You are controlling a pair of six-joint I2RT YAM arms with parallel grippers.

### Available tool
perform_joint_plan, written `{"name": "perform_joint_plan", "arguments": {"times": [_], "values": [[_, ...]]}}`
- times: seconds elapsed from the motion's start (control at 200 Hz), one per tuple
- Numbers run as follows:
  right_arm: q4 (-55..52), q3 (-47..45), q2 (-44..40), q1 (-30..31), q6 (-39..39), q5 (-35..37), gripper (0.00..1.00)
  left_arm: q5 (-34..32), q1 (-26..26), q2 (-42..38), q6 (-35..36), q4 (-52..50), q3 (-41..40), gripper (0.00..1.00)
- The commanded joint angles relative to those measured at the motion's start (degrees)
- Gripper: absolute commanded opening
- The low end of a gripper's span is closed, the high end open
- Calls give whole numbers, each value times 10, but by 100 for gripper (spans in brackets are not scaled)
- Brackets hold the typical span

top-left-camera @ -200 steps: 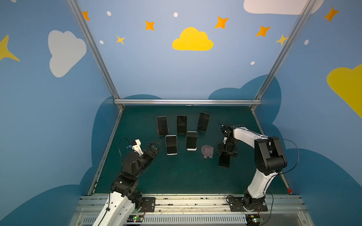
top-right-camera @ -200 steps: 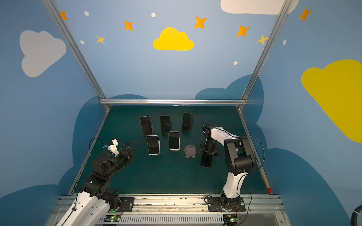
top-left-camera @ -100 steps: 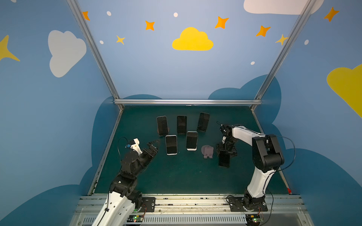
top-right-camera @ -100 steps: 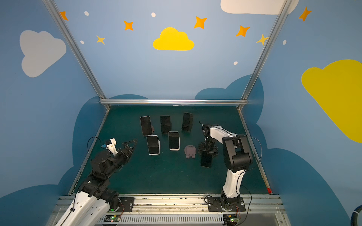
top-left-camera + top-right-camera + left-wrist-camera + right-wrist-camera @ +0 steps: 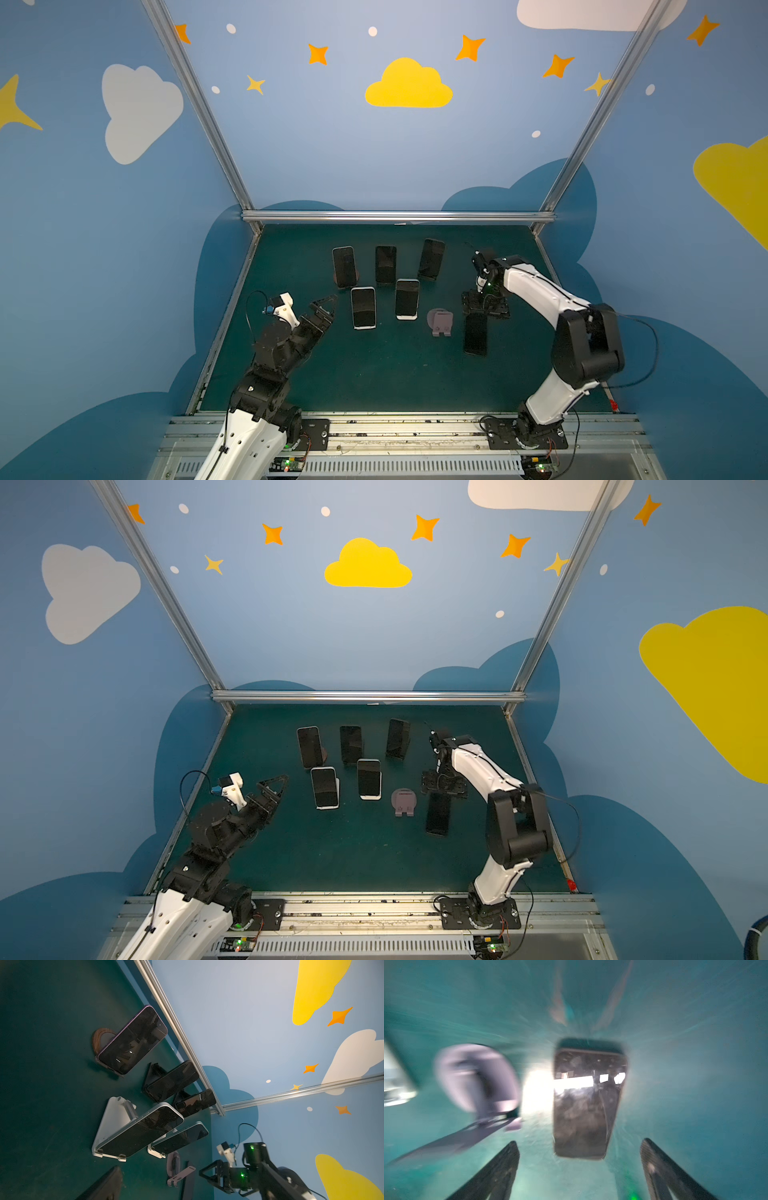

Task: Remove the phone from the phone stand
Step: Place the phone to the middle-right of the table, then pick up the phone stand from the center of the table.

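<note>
1. The phone (image 5: 475,334) (image 5: 587,1105), a dark, glossy slab with rounded corners, lies flat and face-up on the dark green surface (image 5: 374,374). It is off its stand, toward the right edge and about midway between front and back.
2. Just to its left, not touching it, sits the empty stand (image 5: 440,322) (image 5: 403,802). It is a small lilac plastic piece with a rounded back and two little hooks at its foot.
3. The right gripper (image 5: 484,309) hangs nose-down over the phone's far end. Its two black fingers (image 5: 500,1167) are spread wide, with the phone's end between them and a gap on each side. It pinches nothing, though the wrist view is smeared.
4. I count six phones. This one lies flat, and five are propped up: three back-row phones (image 5: 385,264) and two front-row phones (image 5: 363,307).
5. There are six stands too: the lilac one, a round wooden stand (image 5: 99,1039), two black stands (image 5: 153,1072) and two angular white stands (image 5: 116,1118).
6. The left gripper (image 5: 326,311) is raised near the left edge, its jaws spread and empty, well apart from the phone.
</note>
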Motion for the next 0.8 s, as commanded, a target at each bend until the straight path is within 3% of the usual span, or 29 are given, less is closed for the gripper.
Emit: {"name": "perform_joint_plan", "arguments": {"times": [0.0,0.185,0.33,0.596,0.796], "values": [[2,-16,-61,61,36,50,91,-1,-1,5,4,-10,19,100],[133,-111,-133,174,123,89,91,10,-1,-4,-2,-17,20,100],[275,-165,-133,191,113,49,92,16,-1,-14,-20,-4,6,100],[208,-126,-60,217,152,139,92,17,-1,-25,-24,-24,4,100],[240,-127,-32,235,169,143,92,8,-2,-32,-8,-51,19,100]]}}
